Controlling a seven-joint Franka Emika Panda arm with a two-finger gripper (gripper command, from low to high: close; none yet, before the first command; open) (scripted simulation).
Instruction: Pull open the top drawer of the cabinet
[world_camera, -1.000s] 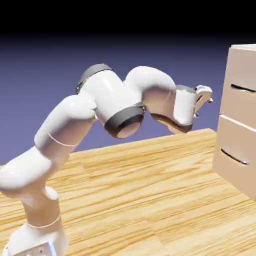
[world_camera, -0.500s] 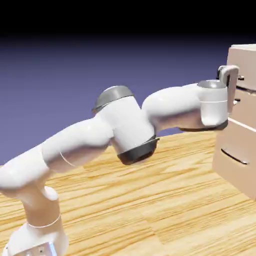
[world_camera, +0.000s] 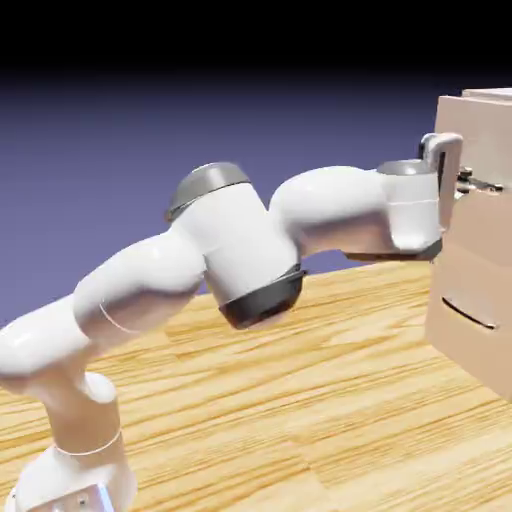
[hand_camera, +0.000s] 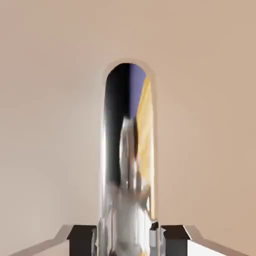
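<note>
The gripper (world_camera: 466, 182) is at the cabinet's (world_camera: 475, 270) upper front, its fingers (hand_camera: 82, 241) pinching the handle (hand_camera: 127, 165) of the top drawer (world_camera: 477, 140). That drawer stands slightly out from the cabinet, above the lower drawer (world_camera: 468, 345). The arm (world_camera: 240, 245) reaches in from the cabinet's left in the exterior view.

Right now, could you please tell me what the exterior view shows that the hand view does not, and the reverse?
Only the exterior view shows the lower drawer's handle and the arm's base. Only the hand view shows both fingertips against the sides of the top drawer's handle, and mirror-like reflections along it. Both show that handle, the top drawer's front and the hand closed on the handle.
</note>
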